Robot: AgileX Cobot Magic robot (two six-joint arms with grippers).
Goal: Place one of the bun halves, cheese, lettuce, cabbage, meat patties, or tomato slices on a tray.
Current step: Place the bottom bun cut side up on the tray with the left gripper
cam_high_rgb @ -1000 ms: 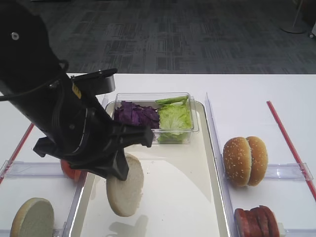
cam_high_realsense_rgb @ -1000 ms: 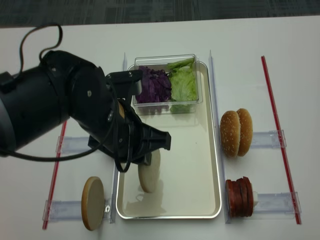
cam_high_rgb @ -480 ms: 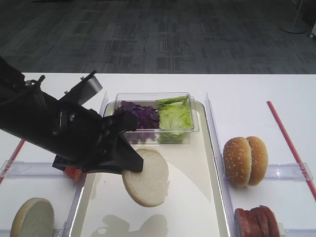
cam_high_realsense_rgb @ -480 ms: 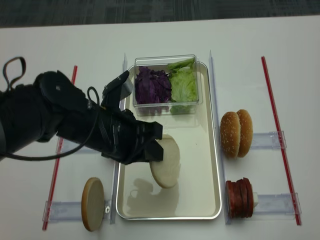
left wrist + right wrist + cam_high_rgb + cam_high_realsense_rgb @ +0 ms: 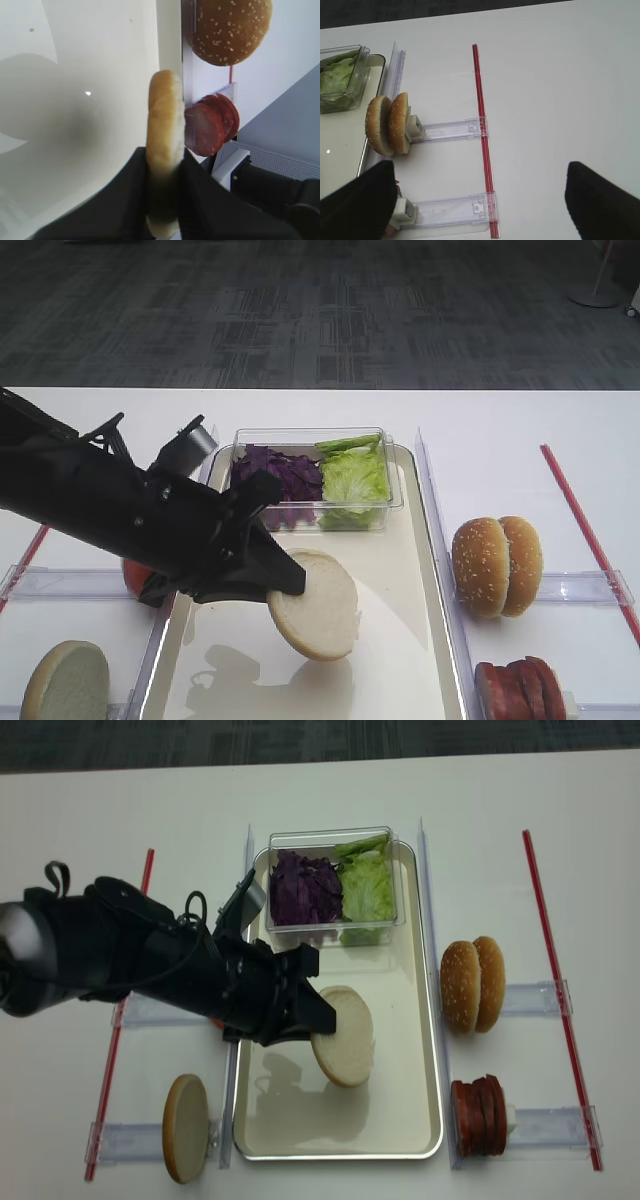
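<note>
My left gripper (image 5: 287,586) is shut on the rim of a pale bun half (image 5: 316,606), holding it tilted just above the middle of the cream tray (image 5: 400,570). The left wrist view shows this bun half (image 5: 164,125) edge-on between the fingers. A second bun half (image 5: 65,680) stands in a holder at the left. Cabbage (image 5: 275,472) and lettuce (image 5: 352,480) fill a clear box at the tray's far end. Meat patties (image 5: 520,690) stand at the right, and tomato slices (image 5: 133,580) peek from behind the arm. Cheese is out of view. My right gripper (image 5: 479,172) is open over bare table.
Two sesame-seeded bun halves (image 5: 497,565) stand in a clear holder (image 5: 450,131) right of the tray. Red strips (image 5: 585,530) (image 5: 118,1020) lie along both sides of the white table. Clear upright dividers (image 5: 430,990) flank the tray.
The left arm has swung lower and carried the bun half rightward to the tray's middle, turning its flat face more upward. The grip has stayed shut.
</note>
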